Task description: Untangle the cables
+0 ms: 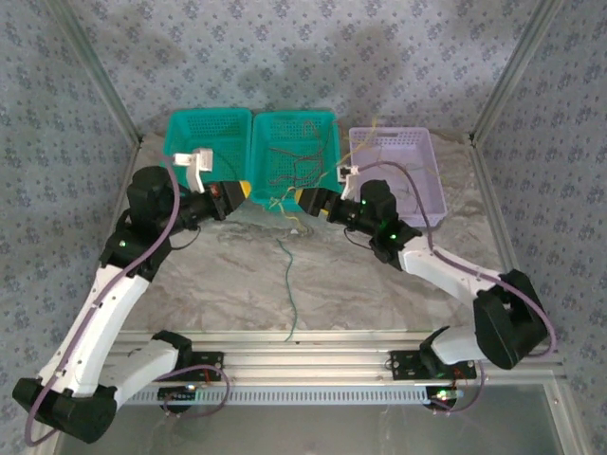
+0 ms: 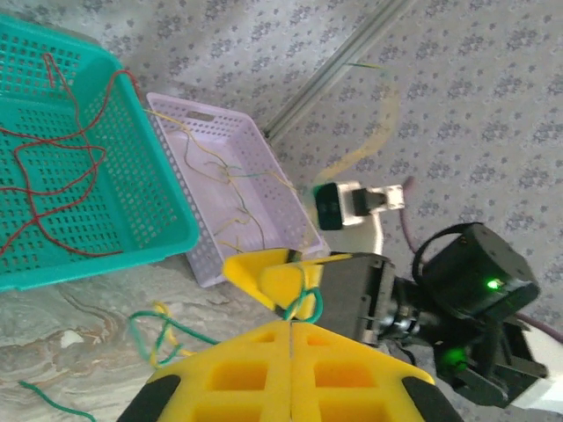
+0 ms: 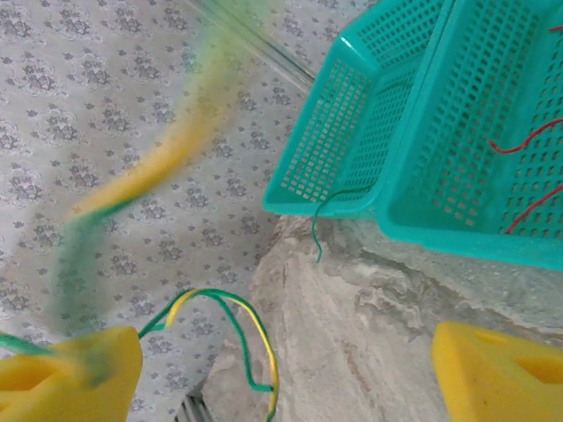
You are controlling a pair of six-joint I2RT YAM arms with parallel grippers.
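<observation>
Marbled grey tabletop, green cable across it; floral-patterned walls

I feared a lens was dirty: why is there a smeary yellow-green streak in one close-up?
Right wrist view: the streak is a cable, blurred, while the teal baskets are sharp. Left wrist view: a fainter yellow smear. Top external view: even light, soft shadows on the backdrop.
</observation>
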